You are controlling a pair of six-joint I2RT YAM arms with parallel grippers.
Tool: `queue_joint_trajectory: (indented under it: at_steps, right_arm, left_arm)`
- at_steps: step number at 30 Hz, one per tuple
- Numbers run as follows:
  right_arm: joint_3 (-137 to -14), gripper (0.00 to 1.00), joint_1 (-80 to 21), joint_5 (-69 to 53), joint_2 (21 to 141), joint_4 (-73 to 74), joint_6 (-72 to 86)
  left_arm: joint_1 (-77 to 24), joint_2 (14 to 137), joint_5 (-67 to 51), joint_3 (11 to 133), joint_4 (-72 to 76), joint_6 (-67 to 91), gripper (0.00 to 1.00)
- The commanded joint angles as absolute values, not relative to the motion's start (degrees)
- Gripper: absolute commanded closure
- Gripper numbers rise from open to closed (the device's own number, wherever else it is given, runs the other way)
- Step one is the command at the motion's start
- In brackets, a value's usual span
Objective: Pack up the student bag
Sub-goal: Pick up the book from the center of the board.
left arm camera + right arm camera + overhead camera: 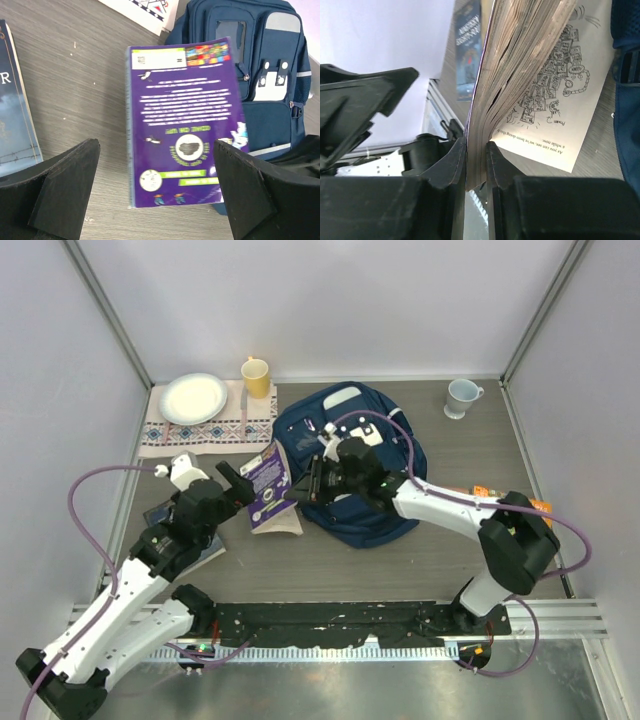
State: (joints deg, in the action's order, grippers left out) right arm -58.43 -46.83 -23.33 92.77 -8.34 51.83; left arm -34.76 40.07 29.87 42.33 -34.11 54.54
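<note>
The right gripper (476, 145) clamps the book (268, 485); the left gripper (156, 148) gapes wide.
The bag (370, 520) lies mid-table at the book's 3 o'clock; the left gripper sits at its 9 o'clock.

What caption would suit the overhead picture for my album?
Right gripper clamps a purple book beside the student bag; left gripper hangs open nearby.

A page (555, 100) of the purple paperback (182, 125) reads "As you can see, we've been doing" and "a while now"; the dark blue book (12, 100) shows a large "R"
</note>
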Motion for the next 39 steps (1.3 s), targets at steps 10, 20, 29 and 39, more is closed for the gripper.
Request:
queue_joint_trajectory:
  at_steps: [10,20,29,39]
  right_arm:
    - [-51.69,0.99,-38.68,-23.64,72.43,-9.41,51.42]
    - [-47.47,0.99,-36.92,-25.31,68.64,-5.27,48.34]
    - [-37.01,0.99,-32.09,-24.96,67.85,-7.55,50.89]
    - [-30.85,0.99,-28.3,-27.25,71.54,-11.25,53.0]
  left_arm:
    - [-34.63,42.0,20.58,43.33,-21.63,47.72,0.0]
    - [-34.54,48.94,11.79,37.8,-7.31,49.29,0.0]
    - [-32.61,56.42,5.36,29.1,9.92,54.75,0.0]
    - [-32.61,66.79,-1.39,23.2,28.81,55.63,0.0]
